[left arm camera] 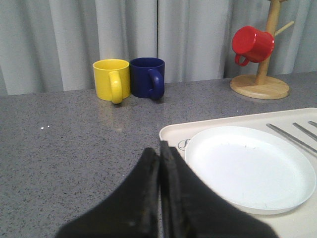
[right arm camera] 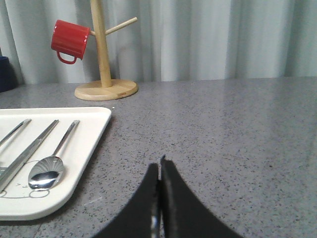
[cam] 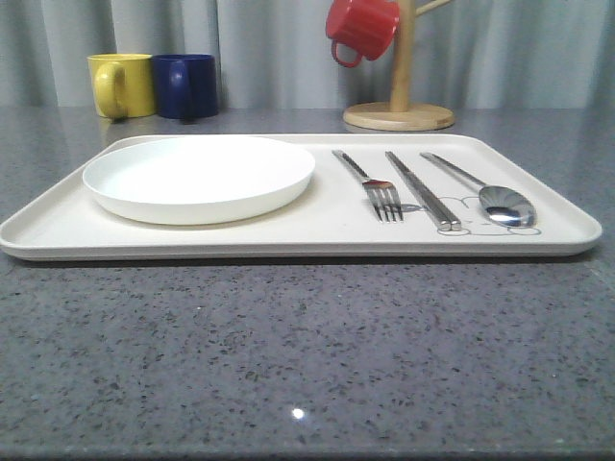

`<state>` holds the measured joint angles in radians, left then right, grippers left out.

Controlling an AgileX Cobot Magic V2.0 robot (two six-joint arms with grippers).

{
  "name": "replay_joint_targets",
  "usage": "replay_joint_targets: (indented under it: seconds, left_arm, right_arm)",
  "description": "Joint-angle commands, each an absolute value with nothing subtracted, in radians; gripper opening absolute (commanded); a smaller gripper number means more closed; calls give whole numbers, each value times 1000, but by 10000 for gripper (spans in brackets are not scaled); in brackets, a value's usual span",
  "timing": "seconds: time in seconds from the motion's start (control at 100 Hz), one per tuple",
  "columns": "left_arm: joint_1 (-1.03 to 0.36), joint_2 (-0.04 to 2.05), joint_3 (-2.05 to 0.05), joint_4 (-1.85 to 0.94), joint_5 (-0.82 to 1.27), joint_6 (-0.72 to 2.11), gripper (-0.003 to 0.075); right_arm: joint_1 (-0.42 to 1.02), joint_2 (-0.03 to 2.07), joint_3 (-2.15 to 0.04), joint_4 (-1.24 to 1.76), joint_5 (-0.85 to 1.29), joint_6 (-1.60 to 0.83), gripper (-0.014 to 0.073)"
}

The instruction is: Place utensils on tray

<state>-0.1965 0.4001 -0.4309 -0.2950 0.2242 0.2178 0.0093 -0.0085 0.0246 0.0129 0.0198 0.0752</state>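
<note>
In the front view, the plate (cam: 199, 176), fork (cam: 370, 182), chopsticks (cam: 423, 190) and spoon (cam: 485, 193) are seen laid on the tray (cam: 288, 242). In the left wrist view, the left gripper (left arm camera: 159, 154) is pressed closed, empty, beside the tray's corner. In the right wrist view, the right gripper (right arm camera: 159, 167) is likewise closed on nothing, over bare table (right arm camera: 223, 129) beside the tray.

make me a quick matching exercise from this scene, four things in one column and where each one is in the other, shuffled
Things:
1. white plate
2. spoon
3. red mug
4. yellow mug

Places:
A. hanging on the wooden mug tree
B. on the tray's left half
C. on the table beside the blue mug
D. rightmost utensil on the tray

Pairs: 1-B, 2-D, 3-A, 4-C
</note>
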Motion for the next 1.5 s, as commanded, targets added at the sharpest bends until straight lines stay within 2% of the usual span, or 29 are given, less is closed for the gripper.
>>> replay_joint_targets:
  seconds: [0.0,0.83,0.96,1.3,1.49]
  left_arm:
    - [-198,406,-456,-299,146,219,-19]
    - [-198,406,-449,-287,125,219,-19]
    - [-198,399,-444,-133,123,59,-19]
    - [-192,247,-299,-43,0,0,-19]
    - [-107,128,-183,-51,-10,0,-19]
  right_arm:
    - [5,-28,28,19,-66,65,-69]
    - [5,-28,28,19,-66,65,-69]
    - [5,-28,28,19,-66,65,-69]
    - [5,-28,28,19,-66,65,-69]
    - [5,-28,28,19,-66,65,-69]
